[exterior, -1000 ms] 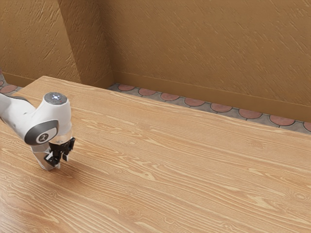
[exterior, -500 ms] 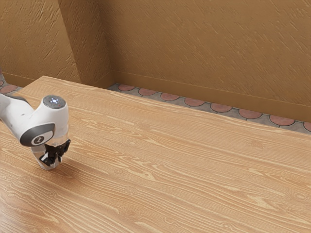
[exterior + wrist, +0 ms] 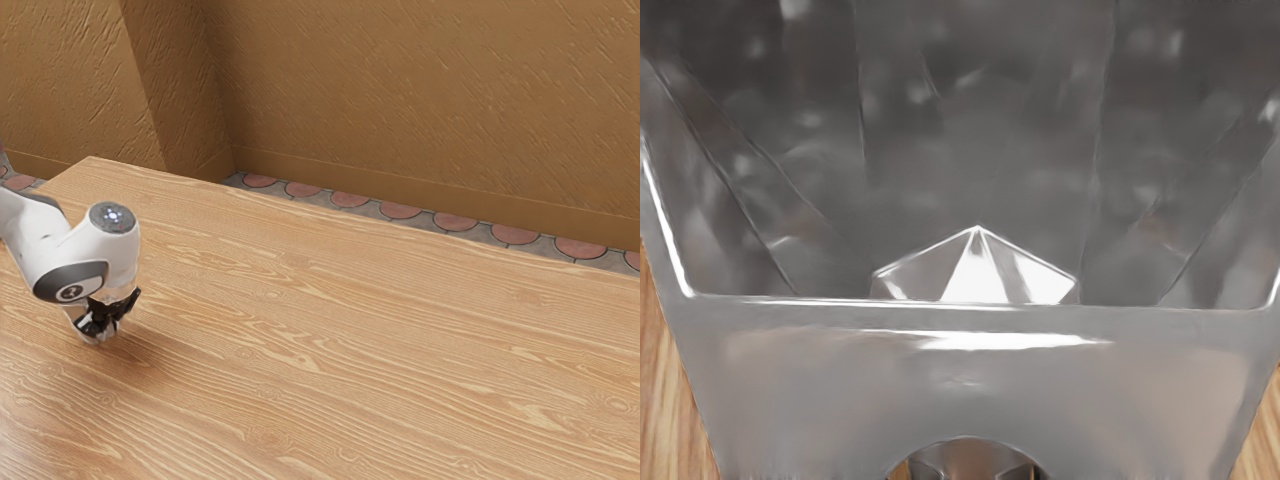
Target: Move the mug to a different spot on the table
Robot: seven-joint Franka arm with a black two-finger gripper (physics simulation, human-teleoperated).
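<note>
Currently the gripper (image 3: pixel 103 318) is held low over the grey mug (image 3: pixel 970 370) on the wooden table (image 3: pixel 400 350), near the exterior view's left. Whether the mug is grasped cannot be told.

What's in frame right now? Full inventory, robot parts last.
glossy grey faceted mug: 1, grey, on the table right under the hand, near the exterior view's left edge
light wooden table: 1, tan wood grain, spans most of the exterior view
textured wall: 1, brown, behind the table, with a corner at the exterior view's upper left
floor strip: 1, grey with red-brown rounded tiles, between the table's far edge and the wall
white and grey Franka arm: 1, comes in from the exterior view's left
black two-finger gripper: 1, black, lowered over the mug
</note>
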